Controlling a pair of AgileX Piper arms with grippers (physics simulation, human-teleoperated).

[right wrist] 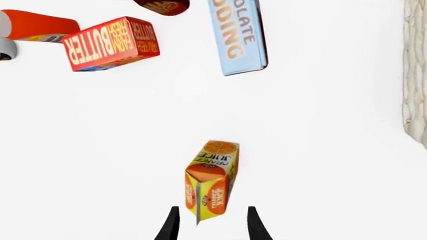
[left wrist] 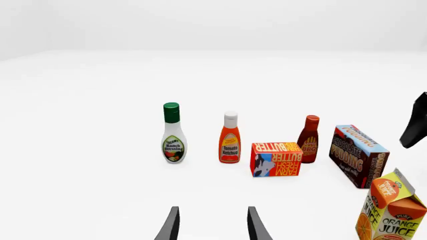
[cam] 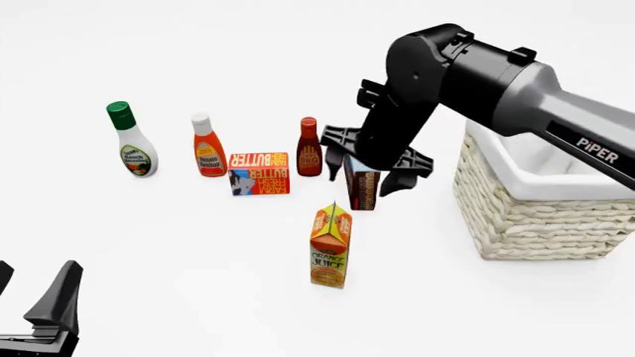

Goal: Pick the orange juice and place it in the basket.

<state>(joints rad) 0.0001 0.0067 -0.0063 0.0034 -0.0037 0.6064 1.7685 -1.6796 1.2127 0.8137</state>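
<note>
Left wrist view: the left tool [left wrist: 212,225] hangs over bare white desk [left wrist: 100,190], its two dark fingers spread wide, nothing between them. Ahead of it stand a ranch dressing bottle [left wrist: 173,134], a tomato ketchup bottle [left wrist: 229,138], the farm fresh butter box [left wrist: 276,159], a BBQ sauce bottle [left wrist: 309,139] and a chocolate pudding box [left wrist: 358,155]. The orange juice [left wrist: 392,209] stands upright, nearer than those and well off to the side of the fingers.

Front view: the right arm reaches in over the groceries, and the right tool [cam: 372,175] hovers above the pudding box [cam: 361,187], fingers parted and pointing down. The orange juice carton [cam: 331,245] stands alone just nearer than that tool, untouched. The wicker basket [cam: 540,216] with its white liner sits out to the tool's right, well apart from the carton. The left tool [cam: 35,297] is low in the near corner, far from everything.

Right wrist view: looking straight down, the right tool [right wrist: 212,223] is open and holding nothing. The orange juice [right wrist: 211,181] lies just beyond the fingertips, its gable top reaching into the gap between them. Butter box [right wrist: 111,43] and pudding box [right wrist: 237,36] lie farther out, the basket's woven wall [right wrist: 415,75] at the edge.
</note>
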